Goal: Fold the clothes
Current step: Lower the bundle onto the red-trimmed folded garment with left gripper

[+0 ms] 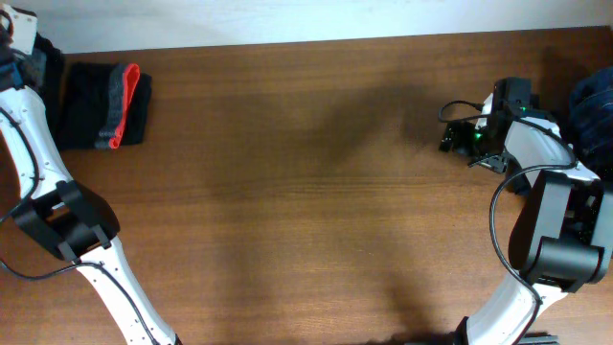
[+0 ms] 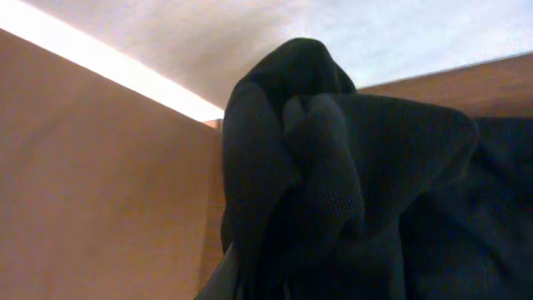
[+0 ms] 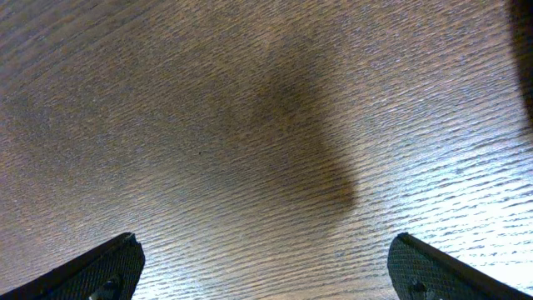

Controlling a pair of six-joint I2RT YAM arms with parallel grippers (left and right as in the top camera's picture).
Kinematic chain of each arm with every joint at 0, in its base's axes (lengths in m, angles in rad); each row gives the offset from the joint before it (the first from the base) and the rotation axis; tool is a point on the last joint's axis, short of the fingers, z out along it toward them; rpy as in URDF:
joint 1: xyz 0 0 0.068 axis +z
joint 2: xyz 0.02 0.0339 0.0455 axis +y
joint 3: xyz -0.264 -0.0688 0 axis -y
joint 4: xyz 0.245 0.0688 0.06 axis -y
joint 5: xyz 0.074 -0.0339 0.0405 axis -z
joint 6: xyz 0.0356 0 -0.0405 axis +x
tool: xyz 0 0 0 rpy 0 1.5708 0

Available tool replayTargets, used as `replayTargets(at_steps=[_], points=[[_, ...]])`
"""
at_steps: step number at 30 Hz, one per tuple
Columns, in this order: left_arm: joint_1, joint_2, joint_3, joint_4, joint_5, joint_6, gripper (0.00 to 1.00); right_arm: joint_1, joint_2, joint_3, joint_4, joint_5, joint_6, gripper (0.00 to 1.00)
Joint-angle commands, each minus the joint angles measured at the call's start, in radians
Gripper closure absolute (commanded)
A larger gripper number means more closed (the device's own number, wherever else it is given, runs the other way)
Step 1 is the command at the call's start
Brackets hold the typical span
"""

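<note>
- A pick-up looked to be in hand: the black garment [image 2: 350,192] bunched up right at the left wrist camera, at the table's [image 1: 306,192] far left corner.
- The left gripper was closed; its fingers were hidden by cloth, so it probably pinched that garment.
- The right gripper [image 3: 266,271] hung wide open and empty over bare wood.
- A folded stack [image 1: 103,103] lay nearby.
- Next called for setting the garment down by the folded stack.
- No logo or writing was readable.

A bunched black garment [image 2: 333,167] looms close, wooden table [image 2: 100,192] behind it.
</note>
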Motion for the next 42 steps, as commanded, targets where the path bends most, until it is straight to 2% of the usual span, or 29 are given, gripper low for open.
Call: replayTargets(at_steps=[1,9,13,18,23,36,42], points=[[-0.023,0.005,0.007,-0.012,0.06,-0.016,1.0,0.003,0.009,-0.006,0.003,0.008,-0.003,0.02],[-0.104,0.035,0.006,-0.075,0.055,-0.015,1.0,0.003,0.009,-0.006,0.003,0.008,-0.003,0.01],[-0.148,0.035,0.006,-0.088,0.006,-0.019,1.0,0.003,0.009,-0.006,0.003,0.008,-0.003,0.01],[-0.192,0.035,0.005,-0.162,0.011,-0.097,1.0,0.003,0.009,-0.006,0.003,0.008,-0.003,0.01],[-0.225,0.036,-0.009,-0.213,0.011,-0.102,1.0,0.003,0.009,-0.006,0.003,0.008,-0.003,0.01],[-0.263,0.036,-0.159,-0.363,0.042,-0.101,1.0,0.003,0.009,-0.006,0.003,0.008,-0.003,0.01],[-0.265,0.036,-0.209,-0.387,0.055,-0.101,1.0,0.003,0.009,-0.006,0.003,0.008,-0.003,0.01]])
